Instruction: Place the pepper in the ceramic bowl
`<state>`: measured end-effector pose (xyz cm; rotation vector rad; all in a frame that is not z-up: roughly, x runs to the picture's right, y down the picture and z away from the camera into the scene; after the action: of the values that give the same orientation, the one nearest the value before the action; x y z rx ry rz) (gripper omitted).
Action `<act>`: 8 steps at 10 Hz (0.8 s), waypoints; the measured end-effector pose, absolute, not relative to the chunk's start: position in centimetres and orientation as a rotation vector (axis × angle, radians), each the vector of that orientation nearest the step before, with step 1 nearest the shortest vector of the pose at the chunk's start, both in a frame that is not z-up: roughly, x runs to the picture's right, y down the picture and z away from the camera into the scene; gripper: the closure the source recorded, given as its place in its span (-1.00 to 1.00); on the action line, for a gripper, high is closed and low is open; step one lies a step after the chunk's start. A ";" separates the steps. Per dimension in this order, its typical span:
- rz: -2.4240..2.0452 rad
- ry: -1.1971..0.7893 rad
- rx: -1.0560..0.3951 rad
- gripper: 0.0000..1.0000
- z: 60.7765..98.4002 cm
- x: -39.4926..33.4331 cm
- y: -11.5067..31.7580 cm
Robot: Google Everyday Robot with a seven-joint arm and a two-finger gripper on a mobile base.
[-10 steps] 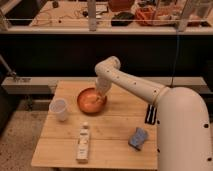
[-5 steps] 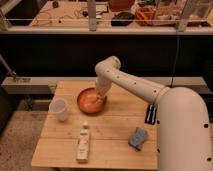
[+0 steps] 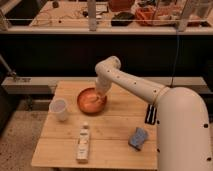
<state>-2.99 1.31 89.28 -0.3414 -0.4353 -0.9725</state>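
The ceramic bowl [image 3: 91, 101], round, shallow and glossy orange-brown, sits on the wooden table [image 3: 115, 125] left of centre. My gripper [image 3: 100, 95] hangs from the white arm and reaches down over the bowl's right rim. The pepper does not show as a separate thing; it is close in colour to the bowl and may be hidden by the gripper or lie inside the bowl.
A translucent white plastic cup [image 3: 59, 109] stands left of the bowl. A white bottle with an orange label [image 3: 83, 143] lies near the front edge. A blue sponge [image 3: 137, 138] lies at the front right. A dark flat object [image 3: 150, 114] sits by the arm's base.
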 end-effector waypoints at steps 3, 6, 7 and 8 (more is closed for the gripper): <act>-0.976 -0.437 -0.338 0.89 89.3 -3.0 1.2; -0.980 -0.439 -0.335 0.89 89.4 -3.0 1.1; -0.981 -0.440 -0.334 0.89 89.4 -3.0 1.1; -0.982 -0.440 -0.333 0.89 89.4 -3.0 1.1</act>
<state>-3.01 1.11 89.43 -0.3327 -0.4404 -0.9821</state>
